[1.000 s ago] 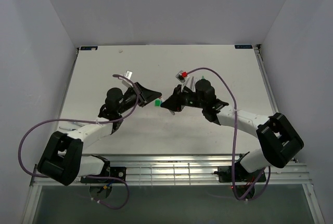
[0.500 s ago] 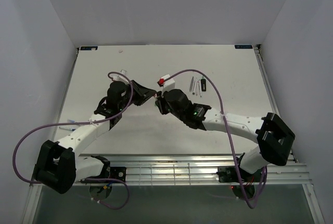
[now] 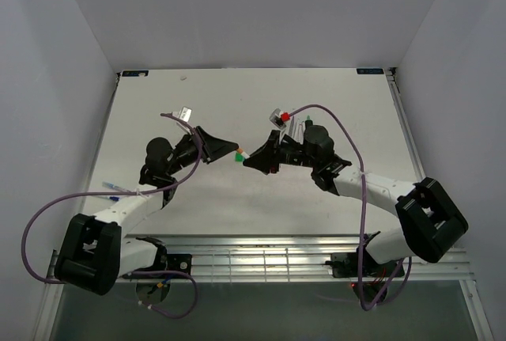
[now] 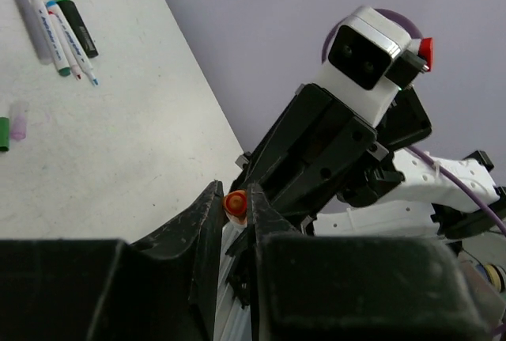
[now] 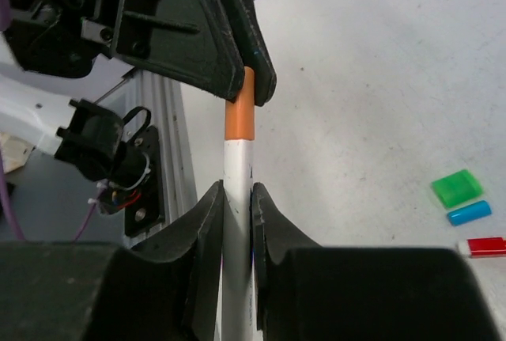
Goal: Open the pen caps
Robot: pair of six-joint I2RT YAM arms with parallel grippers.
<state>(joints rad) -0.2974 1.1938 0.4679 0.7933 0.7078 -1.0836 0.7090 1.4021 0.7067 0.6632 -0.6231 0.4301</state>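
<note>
The white table (image 3: pixel 158 104) fills the middle of the top view. The left arm (image 3: pixel 118 206) reaches up from the lower left and the right arm (image 3: pixel 379 187) from the lower right. Their tips meet just left of the frame's centre, above the tabletop.

The left gripper (image 3: pixel 232 152) is clenched on the orange cap (image 5: pixel 239 115). In the left wrist view the cap's round end shows pinched between the two dark fingers (image 4: pixel 207 222) at lower centre. The right gripper (image 5: pixel 237 198) grasps the white barrel of the pen (image 5: pixel 237 171), with one finger pressed against each side of it. In the right wrist view the pen runs straight up the middle of the frame. The orange cap sits flush on the pen's far end, and the left gripper closes over it from the top.

A row of pens (image 4: pixel 59 24) lies side by side on the table, in the upper left of the left wrist view. One of them is a stubby black marker with a green end.

Three loose caps lie close together on the table at the right edge of the right wrist view. They are a green cap (image 5: pixel 457 187), a blue cap (image 5: pixel 469 213) below it and a red cap (image 5: pixel 482 246) lowest.
</note>
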